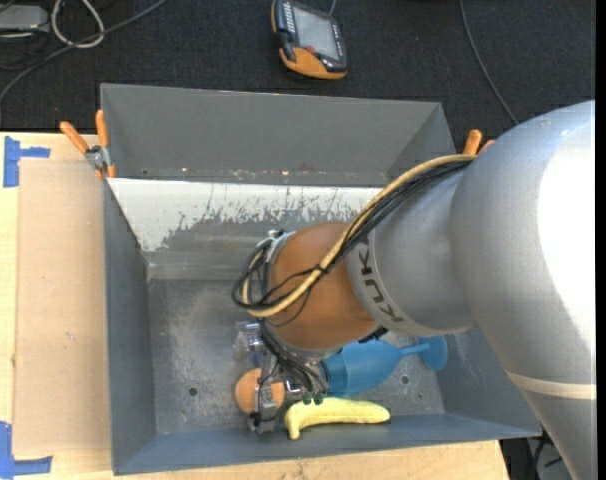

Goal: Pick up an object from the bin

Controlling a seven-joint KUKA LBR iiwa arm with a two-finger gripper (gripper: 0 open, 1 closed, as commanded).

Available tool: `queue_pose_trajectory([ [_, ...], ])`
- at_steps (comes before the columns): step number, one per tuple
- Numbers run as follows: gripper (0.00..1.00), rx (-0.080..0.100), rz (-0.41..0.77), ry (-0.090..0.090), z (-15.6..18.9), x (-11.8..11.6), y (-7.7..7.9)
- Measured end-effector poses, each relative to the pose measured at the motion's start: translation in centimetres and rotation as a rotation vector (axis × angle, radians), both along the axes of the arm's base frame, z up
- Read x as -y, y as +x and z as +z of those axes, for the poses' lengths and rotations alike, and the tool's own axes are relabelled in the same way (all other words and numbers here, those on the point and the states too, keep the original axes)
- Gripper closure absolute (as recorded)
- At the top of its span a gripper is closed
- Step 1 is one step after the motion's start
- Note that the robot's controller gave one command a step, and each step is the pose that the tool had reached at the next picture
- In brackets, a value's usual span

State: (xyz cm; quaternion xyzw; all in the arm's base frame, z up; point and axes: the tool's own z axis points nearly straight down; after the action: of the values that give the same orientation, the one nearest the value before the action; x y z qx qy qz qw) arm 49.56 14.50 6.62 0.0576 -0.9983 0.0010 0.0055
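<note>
My gripper (270,400) reaches down near the bin's front wall, its metal fingers low over the floor. A small orange ball (246,391) lies right against its left side, partly hidden by the fingers. A yellow banana (337,414) lies along the front wall just right of the fingertips, its near end touching or almost touching them. Behind the banana a blue scoop-like plastic thing (375,363) lies with its handle pointing right, half under the arm. Whether anything sits between the fingers I cannot make out.
The arm and its orange cover hang over the bin's middle and right, hiding what lies beneath. The bin's left half shows bare scratched floor. The front wall is very close to the gripper.
</note>
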Motion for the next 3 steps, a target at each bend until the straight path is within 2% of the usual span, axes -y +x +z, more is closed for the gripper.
queue_pose_trajectory([
  [1, 0.00, 0.012, 0.136, 0.005, 0.33, -0.69, -0.10],
  [2, 0.00, 0.002, 0.005, 0.002, 0.16, -0.09, 0.01],
  [3, 0.00, 0.010, 0.120, 0.006, 0.26, -0.62, -0.05],
])
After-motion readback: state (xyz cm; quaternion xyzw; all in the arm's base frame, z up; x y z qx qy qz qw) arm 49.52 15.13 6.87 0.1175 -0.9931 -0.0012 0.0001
